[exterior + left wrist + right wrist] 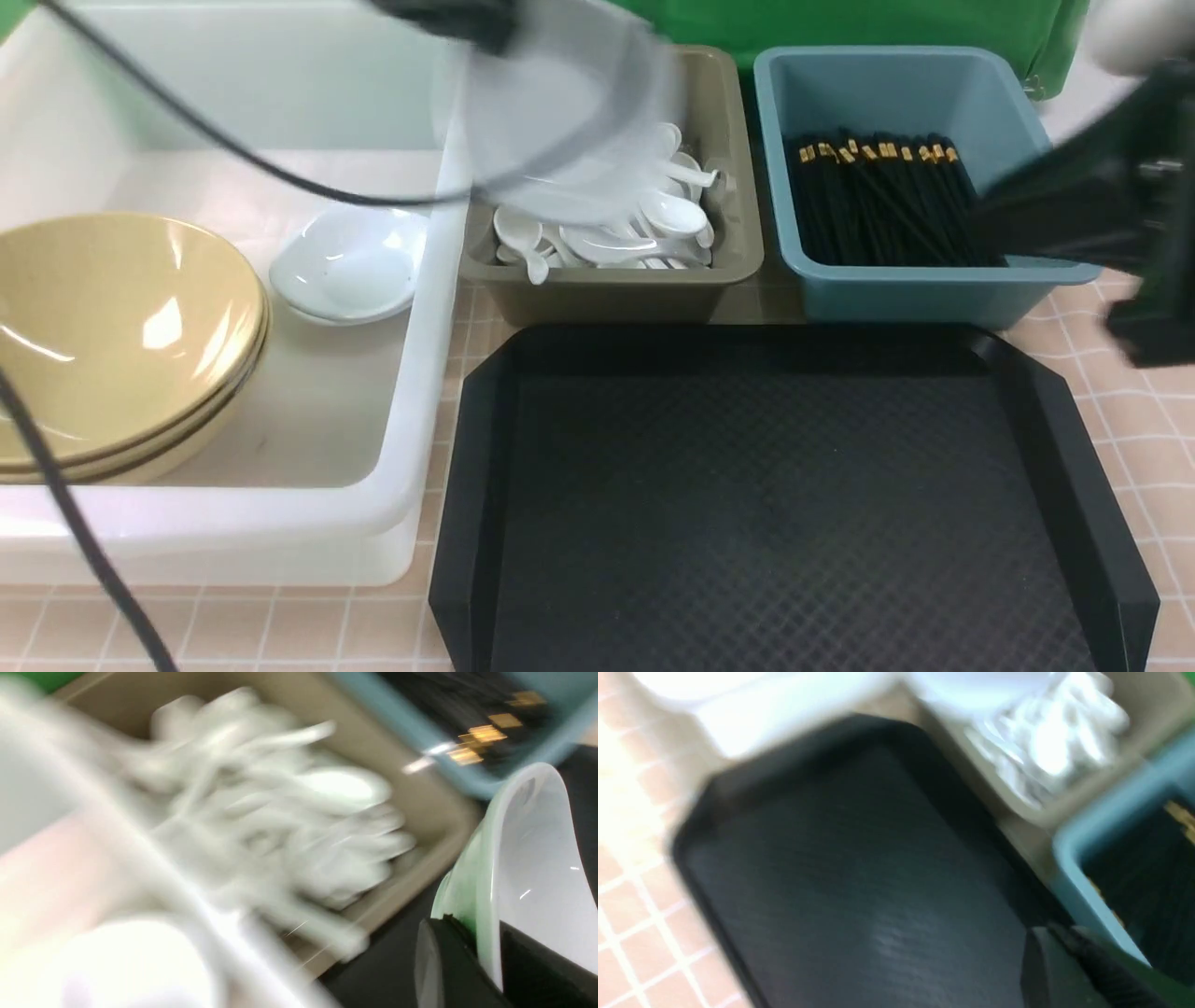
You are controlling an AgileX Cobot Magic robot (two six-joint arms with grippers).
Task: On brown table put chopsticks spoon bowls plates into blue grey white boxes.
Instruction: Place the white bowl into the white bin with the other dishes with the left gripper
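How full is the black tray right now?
Empty: the black tray shows only its bare textured floor in the front view.

Boxes, 3: white box (425,373), grey box (607,291), blue box (896,291). Tray (467,485): 1. Bowls (112,327): stacked, at least 2. Plates (350,263): 2, second plate (560,121) blurred. Spoons (674,215): heap, uncounted. Chopsticks (878,210): over ten.

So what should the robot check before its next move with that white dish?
1. Left gripper shut on the held plate: ok.
2. Held plate above the white box: not ok; it seems to be over the grey box of spoons.
3. Room by the resting plate beside the bowls: ok.
4. Right gripper shut and out of the way near the blue box: ok.
5. Grip firm on the rim: cannot tell, too blurred.
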